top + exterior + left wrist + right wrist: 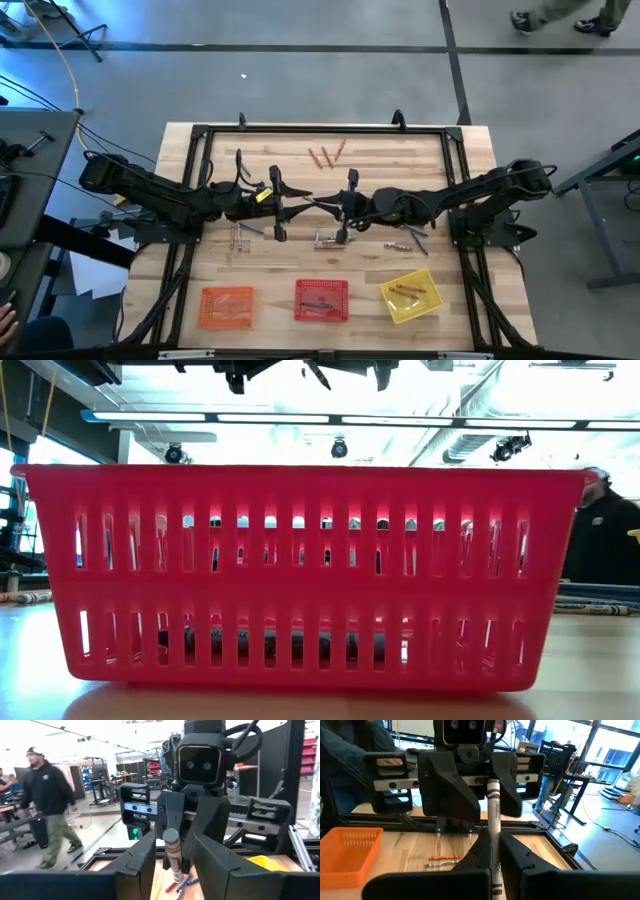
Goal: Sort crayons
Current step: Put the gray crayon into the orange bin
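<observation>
A grey-silver crayon (493, 815) is held above the table's middle between my two grippers, which face each other. My right gripper (325, 203) is shut on it. My left gripper (300, 200) is open, and its fingers (455, 795) stand on either side of the crayon's free end (172, 851) with a gap showing on both sides. Loose crayons lie on the table: reddish-orange ones at the far middle (326, 155) and small groups nearer (241, 235), (326, 240), (405, 241). My right gripper pinches the crayon's near part (494, 845) between its two fingers. The fingers lie level and come from the table's right. The crayon runs along them and sticks out ahead toward my left gripper, clear of the table.
Three square mesh baskets stand along the near edge: orange (227, 306), red (321, 299) and yellow (410, 295), the yellow one holding reddish-orange crayons. The red basket (300, 575) fills the low view. A black frame borders the table. People move in the room beyond (47, 805).
</observation>
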Controlling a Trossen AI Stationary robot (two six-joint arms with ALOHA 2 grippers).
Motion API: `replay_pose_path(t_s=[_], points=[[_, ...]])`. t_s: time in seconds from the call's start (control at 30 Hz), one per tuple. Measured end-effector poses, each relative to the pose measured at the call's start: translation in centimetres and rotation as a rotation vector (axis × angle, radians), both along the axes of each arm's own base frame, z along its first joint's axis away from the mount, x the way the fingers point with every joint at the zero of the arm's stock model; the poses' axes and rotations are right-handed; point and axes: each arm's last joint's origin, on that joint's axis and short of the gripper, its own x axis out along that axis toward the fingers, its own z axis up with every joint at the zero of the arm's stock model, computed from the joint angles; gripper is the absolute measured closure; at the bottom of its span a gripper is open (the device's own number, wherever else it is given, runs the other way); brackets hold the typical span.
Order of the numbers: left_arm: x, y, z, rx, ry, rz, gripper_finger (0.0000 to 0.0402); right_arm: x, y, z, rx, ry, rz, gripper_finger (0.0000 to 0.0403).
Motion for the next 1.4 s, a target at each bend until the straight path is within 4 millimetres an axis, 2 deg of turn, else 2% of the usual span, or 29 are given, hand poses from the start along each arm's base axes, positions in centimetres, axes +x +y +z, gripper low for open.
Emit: replay_pose_path(t_s=[0.1,0.23,0.47,0.57,0.7,0.83,0.93,1.07,1.2,1.3,1.4], points=[[0.0,0.0,0.0,0.002,0.0,-0.008,0.0324,0.0,0.0,0.0,0.0,-0.001,0.002,0.0402],[0.0,0.0,0.0,0.001,-0.001,-0.008,0.0387,0.0,0.0,0.0,-0.004,0.003,0.003,0.0402],[0.0,0.0,0.0,0.028,0.003,-0.004,0.0396,0.0,0.0,0.0,-0.003,0.003,0.0,0.0398],[0.0,0.0,0.0,0.029,0.006,0.001,0.0397,0.0,0.0,0.0,-0.001,0.006,-0.001,0.0372],[0.0,0.0,-0.1,0.029,0.014,0.015,0.0399,-0.7,-0.1,0.2,-0.003,0.06,-0.006,0.0315],[0.0,0.2,-0.1,0.037,0.022,0.076,0.04,-2.1,-0.3,0.7,0.031,0.128,-0.036,0.0262],[0.0,0.3,-0.4,0.006,0.044,0.102,0.04,-3.5,-0.1,1.1,0.069,0.188,-0.066,0.0238],[-0.4,-0.1,-1.8,-0.098,0.198,0.09,0.04,-5.1,0.3,0.9,0.143,0.291,-0.076,0.0232],[-1.7,-1.1,-2.9,-0.311,0.385,0.064,0.04,-6.0,0.6,0.1,0.17,0.394,-0.091,0.0242],[-2.9,-2.1,-2.5,-0.444,0.51,0.06,0.04,-6.3,0.5,-0.4,0.173,0.448,-0.104,0.0253],[-4.1,-3.4,-1.8,-0.499,0.592,0.075,0.04,-6.5,0.5,-0.8,0.183,0.483,-0.119,0.0263]])
